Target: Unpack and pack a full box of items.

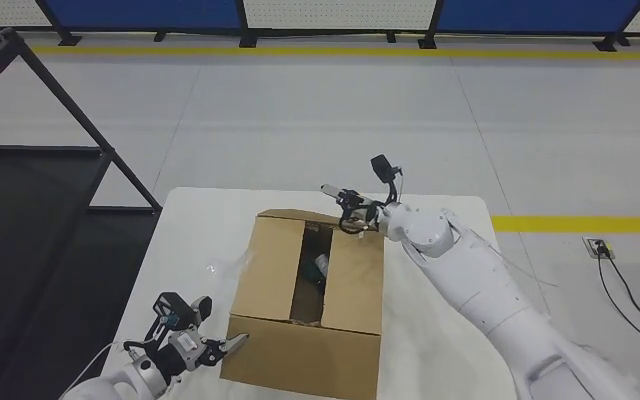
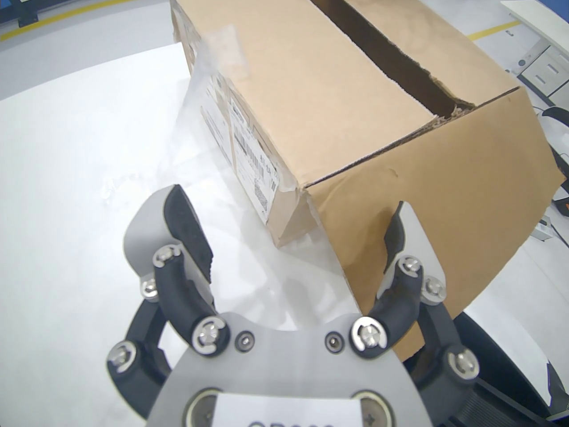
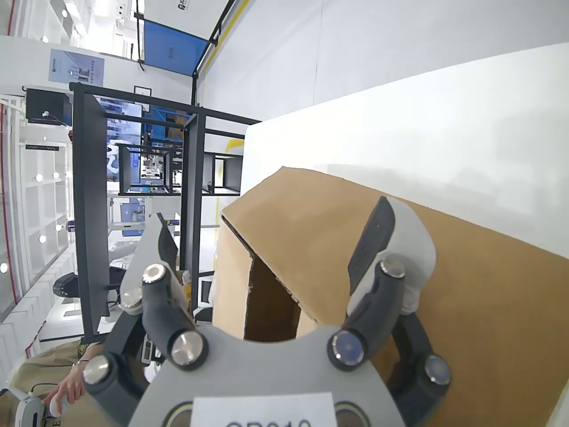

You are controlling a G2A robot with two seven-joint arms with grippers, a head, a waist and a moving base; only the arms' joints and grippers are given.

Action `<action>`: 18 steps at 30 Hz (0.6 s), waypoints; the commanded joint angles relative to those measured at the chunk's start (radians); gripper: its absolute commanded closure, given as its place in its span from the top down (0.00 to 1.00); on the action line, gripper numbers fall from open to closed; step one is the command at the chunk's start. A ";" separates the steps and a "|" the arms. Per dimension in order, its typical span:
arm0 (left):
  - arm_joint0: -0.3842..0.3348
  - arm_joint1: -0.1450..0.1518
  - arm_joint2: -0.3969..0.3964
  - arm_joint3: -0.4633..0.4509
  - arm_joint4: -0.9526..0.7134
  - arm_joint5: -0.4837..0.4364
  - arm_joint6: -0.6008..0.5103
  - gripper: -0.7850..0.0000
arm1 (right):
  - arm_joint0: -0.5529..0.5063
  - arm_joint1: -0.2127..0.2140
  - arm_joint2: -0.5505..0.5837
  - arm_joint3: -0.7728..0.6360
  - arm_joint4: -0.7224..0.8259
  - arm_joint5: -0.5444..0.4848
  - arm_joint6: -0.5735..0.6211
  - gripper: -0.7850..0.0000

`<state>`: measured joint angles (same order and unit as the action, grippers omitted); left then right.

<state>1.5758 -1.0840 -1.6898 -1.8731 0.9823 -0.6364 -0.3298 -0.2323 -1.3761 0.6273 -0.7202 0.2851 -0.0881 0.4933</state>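
A cardboard box stands in the middle of the white table. Its top flaps are parted by a narrow gap, where a teal item shows inside. My left gripper is open at the box's near left corner. In the left wrist view this gripper holds nothing, with the box corner just ahead of it. My right gripper hangs open over the box's far edge. In the right wrist view it straddles the end of the flap gap.
Loose clear plastic film hangs off the labelled side of the box and lies on the table. A black metal frame stands past the table's left side. Bare table lies left and right of the box.
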 commanded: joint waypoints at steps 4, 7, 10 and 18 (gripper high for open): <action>0.000 0.000 0.000 0.000 0.000 0.000 0.000 1.00 | 0.011 -0.021 0.008 0.048 0.002 -0.050 -0.017 1.00; 0.000 0.000 0.000 0.000 0.000 0.000 0.000 1.00 | 0.009 -0.029 0.026 0.059 0.014 -0.098 -0.040 1.00; 0.000 0.000 -0.001 0.001 -0.001 0.005 0.003 1.00 | 0.001 -0.031 0.044 0.054 0.024 -0.142 -0.031 1.00; 0.003 0.007 -0.026 0.029 -0.079 -0.064 0.013 1.00 | -0.046 -0.014 0.110 -0.018 0.072 -0.261 0.119 1.00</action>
<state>1.5789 -1.0777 -1.7161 -1.8442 0.9107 -0.6874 -0.3126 -0.2739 -1.3927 0.7297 -0.7326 0.3483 -0.3402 0.5843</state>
